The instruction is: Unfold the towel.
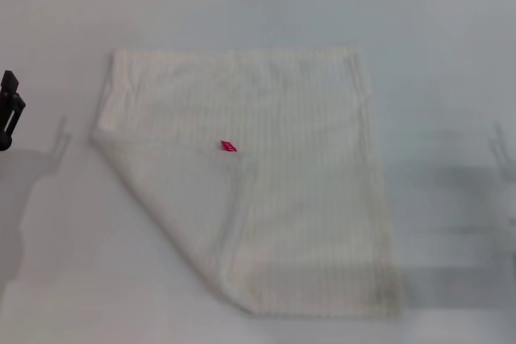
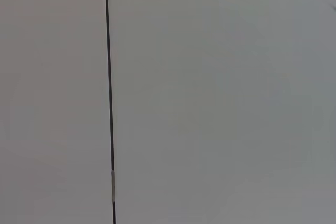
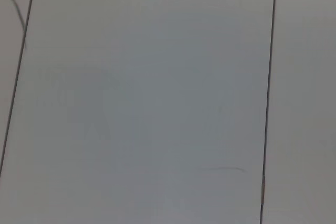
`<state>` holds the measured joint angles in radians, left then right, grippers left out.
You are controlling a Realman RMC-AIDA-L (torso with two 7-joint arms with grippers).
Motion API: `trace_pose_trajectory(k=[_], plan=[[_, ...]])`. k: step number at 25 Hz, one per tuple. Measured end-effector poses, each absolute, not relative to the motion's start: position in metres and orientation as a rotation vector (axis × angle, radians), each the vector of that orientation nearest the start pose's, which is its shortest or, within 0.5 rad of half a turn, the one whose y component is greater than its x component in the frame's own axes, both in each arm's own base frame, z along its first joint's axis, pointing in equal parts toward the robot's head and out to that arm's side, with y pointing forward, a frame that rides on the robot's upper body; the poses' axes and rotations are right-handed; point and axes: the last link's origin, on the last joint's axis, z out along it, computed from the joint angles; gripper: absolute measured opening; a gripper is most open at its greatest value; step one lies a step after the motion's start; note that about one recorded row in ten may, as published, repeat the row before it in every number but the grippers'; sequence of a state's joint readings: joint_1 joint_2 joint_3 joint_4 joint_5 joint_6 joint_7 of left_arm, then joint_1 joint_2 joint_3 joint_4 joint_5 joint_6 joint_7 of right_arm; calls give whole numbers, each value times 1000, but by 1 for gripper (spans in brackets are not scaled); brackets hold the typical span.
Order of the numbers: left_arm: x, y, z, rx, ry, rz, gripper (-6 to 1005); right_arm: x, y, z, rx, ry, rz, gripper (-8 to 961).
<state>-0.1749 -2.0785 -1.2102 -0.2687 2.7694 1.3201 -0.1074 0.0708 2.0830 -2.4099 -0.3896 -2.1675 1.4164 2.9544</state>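
White tabletop (image 1: 451,62) stretches wide, and the towel (image 1: 306,199) lies at its middle, one corner folded diagonally inward so the red tag (image 1: 229,147) shows. Left gripper (image 1: 8,110) waits at the table's left edge; whether its fingers are apart I cannot tell. Right gripper is out of sight. Unfolding seems unstarted: next, pinch that flap's tip by the tag and draw it outward.

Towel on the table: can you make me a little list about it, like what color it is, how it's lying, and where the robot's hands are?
thing: towel
color: cream-white with faint stripes
lying on: white table
shape now: flat, but its near-left corner is folded over onto the middle
red tag: on the tip of the folded corner, near the towel's middle
left gripper: at the table's left edge, away from the towel, touching nothing
right gripper: not in view
unfolded yet: no, one corner is still folded
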Motion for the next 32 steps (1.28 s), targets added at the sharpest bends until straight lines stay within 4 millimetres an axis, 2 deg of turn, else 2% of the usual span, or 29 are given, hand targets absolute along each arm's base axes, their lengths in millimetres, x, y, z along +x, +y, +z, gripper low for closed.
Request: trace_pose_trajectory(k=[9, 15, 16, 20, 21, 22, 23, 25, 27, 30, 32], plan=[[-351, 261, -4, -1581, -470, -718, 782, 344, 225, -16, -1413, 412, 602, 764], [-345, 276, -11, -1684, -558, -773, 782, 319, 238, -19, -1410, 454, 721, 737], [-334, 288, -11, -1741, -568, -801, 782, 312, 242, -18, -1417, 468, 747, 732], [-311, 304, -2, -1789, -552, -798, 783, 287, 258, -15, -1513, 533, 791, 714], [-300, 310, 0, -1816, -539, -763, 783, 280, 265, -16, -1549, 555, 784, 710], [-292, 314, 0, -1841, -526, -716, 783, 269, 280, -12, -1610, 597, 741, 705], [-292, 314, 0, -1841, -526, -716, 783, 269, 280, -12, -1610, 597, 741, 701], [-265, 321, 0, -1886, -466, -632, 783, 254, 298, -8, -1678, 646, 673, 692], [-235, 329, 2, -1950, -450, -510, 783, 239, 316, -1, -1756, 712, 573, 598], [-210, 338, 5, -2023, -480, -375, 783, 222, 338, 10, -1870, 797, 426, 457], [-191, 342, 3, -2086, -483, -235, 783, 203, 359, 19, -1991, 854, 310, 211]])
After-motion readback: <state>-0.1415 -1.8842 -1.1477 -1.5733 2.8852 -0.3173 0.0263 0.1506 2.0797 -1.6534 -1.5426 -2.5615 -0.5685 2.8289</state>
